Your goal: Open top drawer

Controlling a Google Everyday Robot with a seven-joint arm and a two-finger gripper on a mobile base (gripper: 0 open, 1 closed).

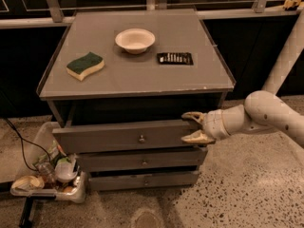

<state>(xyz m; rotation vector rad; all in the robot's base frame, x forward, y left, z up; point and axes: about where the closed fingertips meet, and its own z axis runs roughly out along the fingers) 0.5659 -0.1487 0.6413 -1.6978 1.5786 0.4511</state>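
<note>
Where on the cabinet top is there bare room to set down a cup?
The cabinet top's front strip, right of the sponge, and its back left corner are bare. The bowl and flat black item crowd the back middle. The gripper sits lower, at the top drawer's right end.

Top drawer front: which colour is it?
Grey top drawer, shown in the camera view; claw at its right end.
</note>
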